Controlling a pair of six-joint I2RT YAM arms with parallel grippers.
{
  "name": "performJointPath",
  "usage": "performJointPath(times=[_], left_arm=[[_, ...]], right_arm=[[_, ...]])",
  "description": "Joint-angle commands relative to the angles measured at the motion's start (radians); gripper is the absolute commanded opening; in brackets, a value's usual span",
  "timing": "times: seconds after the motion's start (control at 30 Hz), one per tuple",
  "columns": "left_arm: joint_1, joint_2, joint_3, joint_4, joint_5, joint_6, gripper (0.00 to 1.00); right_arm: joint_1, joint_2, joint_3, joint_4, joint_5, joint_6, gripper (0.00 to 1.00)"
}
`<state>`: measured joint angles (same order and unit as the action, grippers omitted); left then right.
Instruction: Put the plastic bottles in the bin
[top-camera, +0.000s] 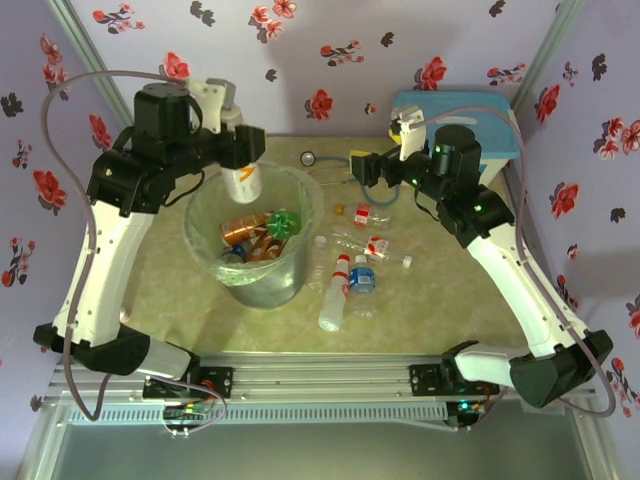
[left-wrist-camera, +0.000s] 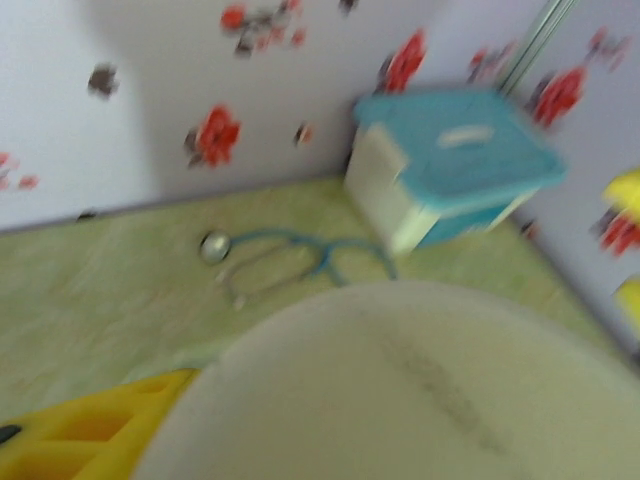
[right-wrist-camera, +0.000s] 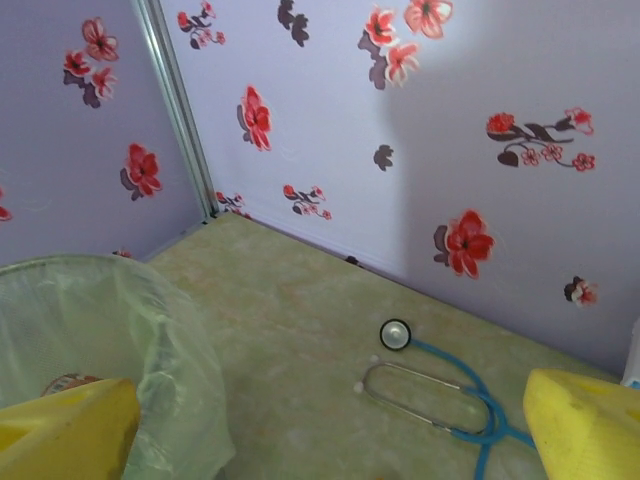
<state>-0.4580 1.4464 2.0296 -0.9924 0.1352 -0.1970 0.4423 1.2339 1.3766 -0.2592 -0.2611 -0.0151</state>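
White bottle (top-camera: 243, 185) hangs clamped in the left gripper (top-camera: 246, 158) over the bin (top-camera: 262, 290), which holds an amber bottle (top-camera: 240, 230) and a green bottle (top-camera: 285, 222). Loose bottles (top-camera: 336, 295) lie on the table just right of it. The right gripper (top-camera: 358, 166) gapes wide and empty.

Everything here is blurred. A white box with a light-blue lid (left-wrist-camera: 450, 165) sits on the green table (left-wrist-camera: 90, 300), in the corner of the flowered walls (left-wrist-camera: 200, 80). Just left of the box lies a teal stethoscope (left-wrist-camera: 300, 262). In front of the box, hard against the lens, bulges a whitish bottle (left-wrist-camera: 400, 390). A yellow finger (left-wrist-camera: 90, 430) shows far down-left of the box, and a yellow patch (left-wrist-camera: 625, 190) at its right.
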Motion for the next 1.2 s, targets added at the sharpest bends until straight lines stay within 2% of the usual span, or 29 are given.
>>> performJointPath(times=[0.0,0.23,0.37,0.5,0.6,0.7,1.03,1.17], left_arm=[[0.001,0.042,-0.017,-0.202,-0.069,0.182,0.32],[0.001,0.086,-0.078,-0.255,-0.112,0.326,0.31],[0.004,0.094,-0.122,-0.266,-0.143,0.361,0.31],[0.005,0.093,-0.154,-0.252,-0.137,0.356,0.47],[0.005,0.083,-0.154,-0.228,-0.117,0.349,0.64],[0.005,0.08,-0.144,-0.212,-0.105,0.342,0.72],[0.005,0.058,-0.145,-0.2,-0.071,0.301,0.74],[0.005,0.037,-0.194,-0.159,-0.05,0.265,0.65]], right_arm=[[-0.015,-0.034,-0.019,0.005,0.013,0.014,0.99],[-0.024,-0.037,-0.048,-0.003,0.007,0.009,0.99],[-0.028,-0.035,-0.055,-0.003,0.009,0.006,0.99],[-0.03,-0.031,-0.056,-0.002,0.006,0.007,0.99],[-0.031,-0.029,-0.057,-0.003,0.006,0.006,0.99],[-0.032,-0.029,-0.057,-0.006,0.007,0.006,0.99],[-0.036,-0.031,-0.062,-0.012,0.006,0.003,0.99],[-0.036,-0.028,-0.065,-0.011,0.005,0.004,0.99]])
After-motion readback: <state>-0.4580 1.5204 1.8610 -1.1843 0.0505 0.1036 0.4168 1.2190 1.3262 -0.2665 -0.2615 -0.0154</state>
